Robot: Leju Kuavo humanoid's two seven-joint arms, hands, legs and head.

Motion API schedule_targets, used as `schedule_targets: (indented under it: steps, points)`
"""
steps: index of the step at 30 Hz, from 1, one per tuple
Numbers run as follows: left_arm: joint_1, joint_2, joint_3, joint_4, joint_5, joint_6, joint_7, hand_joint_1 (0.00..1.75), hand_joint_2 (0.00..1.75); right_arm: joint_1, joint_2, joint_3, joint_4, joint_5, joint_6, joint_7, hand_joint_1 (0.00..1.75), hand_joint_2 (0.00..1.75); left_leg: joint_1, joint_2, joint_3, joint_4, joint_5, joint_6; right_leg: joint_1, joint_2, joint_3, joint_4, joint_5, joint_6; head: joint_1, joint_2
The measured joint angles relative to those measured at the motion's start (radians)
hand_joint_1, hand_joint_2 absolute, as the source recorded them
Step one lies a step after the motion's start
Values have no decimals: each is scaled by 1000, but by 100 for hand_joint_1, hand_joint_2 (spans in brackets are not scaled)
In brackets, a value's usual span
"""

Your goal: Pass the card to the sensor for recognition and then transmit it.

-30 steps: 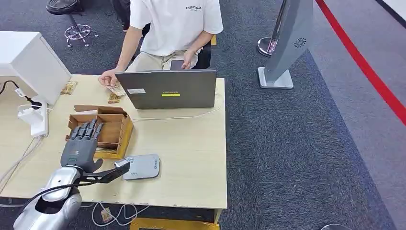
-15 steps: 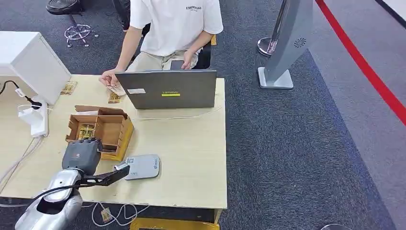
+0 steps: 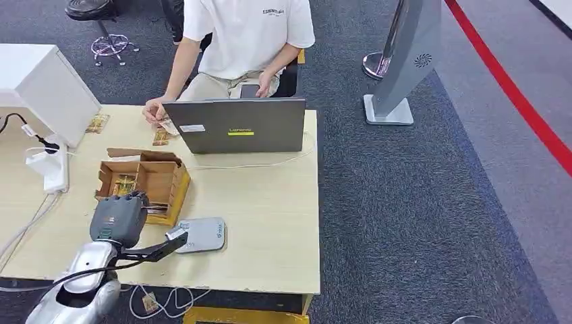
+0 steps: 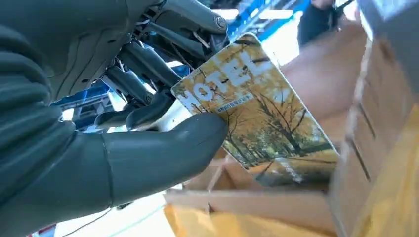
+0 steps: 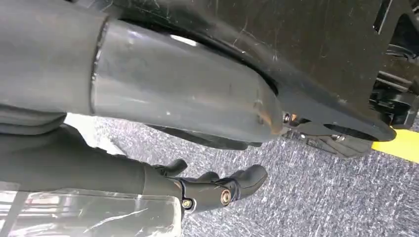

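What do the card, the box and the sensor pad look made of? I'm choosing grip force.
Card: probably glossy printed plastic; it stays flat and stiff, pinched in the left hand.
Box: brown matte cardboard, with folded flaps and dividers.
Sensor pad: smooth grey casing with rounded corners, likely moulded plastic; a metal shell cannot be ruled out.

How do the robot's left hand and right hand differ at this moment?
The left hand is raised at the cardboard box on the table; the right hand hangs over grey carpet. The left hand pinches a yellow hotel card between thumb and fingers; the right hand holds nothing, fingers loosely curled. Both are dark grey.
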Motion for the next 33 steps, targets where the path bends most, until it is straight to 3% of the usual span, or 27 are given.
schedule_targets:
  steps: [9, 12, 14, 17, 20, 23, 27, 33]
  points:
    - [27, 7, -58, -312, 32, -13, -26, 175, 175, 2, 0, -2, 1, -37, -16, -3, 0, 0, 0, 0, 0, 0, 0, 0, 0, 0, -1, 0, 0, 0, 0, 0]
    - [-42, 20, -79, -360, 100, -45, -14, 175, 175, 3, 0, -2, 1, -34, -14, -3, 0, 0, 1, -2, 0, 0, 1, 0, 1, -3, -1, 0, 0, 0, 0, 0]
    - [-138, 22, -84, -352, 111, -104, 21, 175, 175, 1, 0, -2, 1, -20, -10, -3, 0, 0, 1, -4, 0, 0, 3, 0, 1, -5, -2, 0, 0, 0, -1, 0]
    - [-346, 19, -89, -233, 78, -114, 56, 175, 175, -4, 0, 8, 1, 8, 0, -2, 0, 0, 2, -7, -1, 0, 5, -2, 1, -8, -2, 0, 3, -3, 0, 0]
    - [-539, 9, -91, -13, -17, 9, 83, 175, 175, -12, 0, 28, 1, 35, 11, 8, 0, 0, 2, -5, -1, 0, 7, -1, 1, -4, -1, 1, 6, -1, 0, 0]
    - [-652, -5, -91, 186, -57, 93, 98, 175, 175, -14, 0, 45, 1, 51, 22, 19, 0, 0, 1, -4, -1, 0, 7, -1, 1, -3, -1, 1, 7, -1, 0, 0]
    - [-723, -25, -90, 397, -88, 132, 120, 175, 175, -17, 0, 59, 1, 54, 21, 25, 0, 0, 1, -4, -1, 0, 7, 0, 1, -3, -1, 1, 6, -1, 0, 0]
    - [-740, -42, -84, 541, -82, 166, 117, 175, 175, -18, 0, 66, 1, 51, 20, 24, 0, 0, 1, -4, -1, 0, 7, 0, 1, -3, -2, 1, 6, -1, 0, 0]
